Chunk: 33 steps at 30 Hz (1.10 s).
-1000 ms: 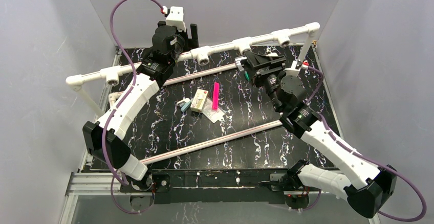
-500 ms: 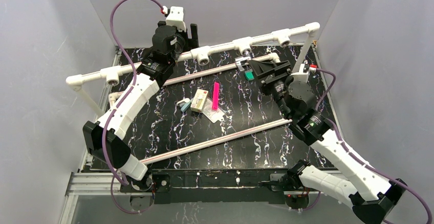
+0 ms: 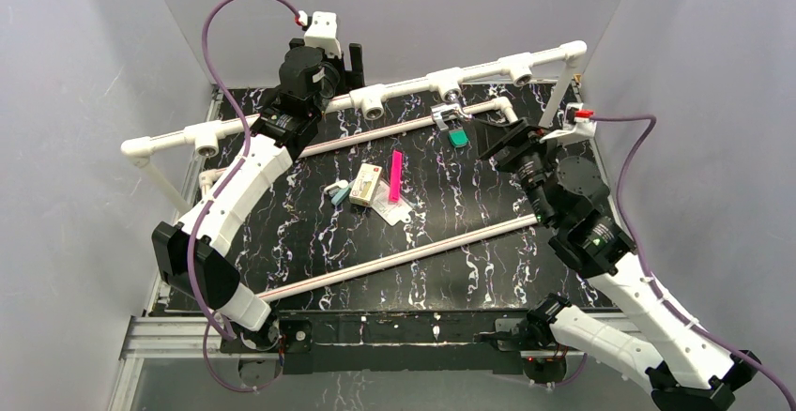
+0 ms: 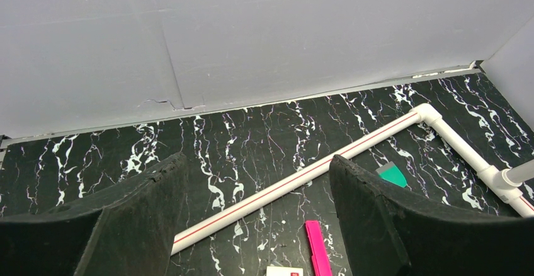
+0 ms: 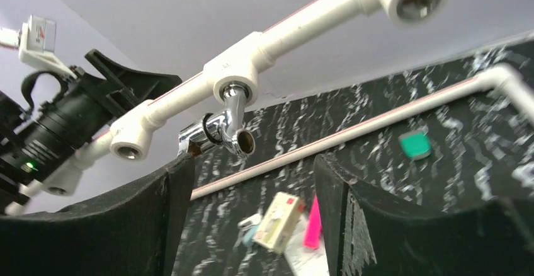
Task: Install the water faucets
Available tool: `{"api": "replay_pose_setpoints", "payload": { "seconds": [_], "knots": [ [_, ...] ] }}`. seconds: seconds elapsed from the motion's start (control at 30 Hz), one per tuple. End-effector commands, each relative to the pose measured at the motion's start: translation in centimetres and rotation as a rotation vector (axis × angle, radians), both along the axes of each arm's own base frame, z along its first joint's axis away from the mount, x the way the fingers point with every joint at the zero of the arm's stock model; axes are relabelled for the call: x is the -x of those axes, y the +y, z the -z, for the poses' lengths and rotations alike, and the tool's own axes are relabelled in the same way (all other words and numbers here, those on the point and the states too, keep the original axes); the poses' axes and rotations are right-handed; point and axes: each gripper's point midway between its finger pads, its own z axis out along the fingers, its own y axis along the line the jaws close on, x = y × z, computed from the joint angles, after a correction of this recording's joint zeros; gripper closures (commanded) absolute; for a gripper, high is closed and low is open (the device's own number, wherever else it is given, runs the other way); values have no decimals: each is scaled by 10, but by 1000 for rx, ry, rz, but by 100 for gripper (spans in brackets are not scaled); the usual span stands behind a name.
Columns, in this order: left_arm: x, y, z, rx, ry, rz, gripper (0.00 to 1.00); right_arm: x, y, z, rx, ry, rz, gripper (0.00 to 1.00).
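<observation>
A silvery water faucet (image 5: 220, 131) hangs from a white tee socket (image 5: 233, 77) of the raised pipe rail, spout towards the camera. It also shows in the top view (image 3: 449, 111), under the socket (image 3: 446, 81). My right gripper (image 5: 252, 162) is open and empty, just below and in front of the faucet without touching it; in the top view it (image 3: 488, 137) is to the faucet's right. My left gripper (image 3: 353, 60) is at the back behind the rail, and in its wrist view (image 4: 255, 162) it is open and empty above the table.
The rail has more open tee sockets (image 3: 375, 103) (image 3: 519, 66) (image 3: 205, 137). On the black marbled table lie two white pipes (image 3: 375, 132) (image 3: 394, 261) of the rail's frame, a small box (image 3: 365, 184), a pink stick (image 3: 395, 176) and a green square piece (image 3: 457, 136). Grey walls surround the table.
My right gripper has drawn back to the right, away from the faucet, which stays hanging in the tee socket. The left arm has not moved.
</observation>
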Motion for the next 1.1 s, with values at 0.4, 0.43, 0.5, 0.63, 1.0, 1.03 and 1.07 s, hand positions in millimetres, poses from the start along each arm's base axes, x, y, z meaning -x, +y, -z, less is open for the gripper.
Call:
{"api": "replay_pose_setpoints", "payload": {
  "seconds": [0.4,0.43,0.5,0.63,1.0,1.03,1.07],
  "knots": [
    [9,-4,86,-115,237,24,20,11,22,-26,1207,-637,-267,21],
    [9,-4,87,-117,239,22,20,9,24,-23,1267,-665,-282,21],
    [9,-3,86,-117,237,21,20,3,25,-16,1376,-697,-283,21],
    [9,-3,86,-118,235,20,20,-14,22,-9,1577,-739,-233,21],
    [9,-3,87,-120,237,20,20,-40,32,-28,1822,-921,-21,23],
    [9,-3,87,-121,236,20,20,-43,33,-28,1841,-928,-9,23],
    [9,-3,87,-122,237,20,20,-45,34,-28,1857,-937,4,23]
  ]
}}
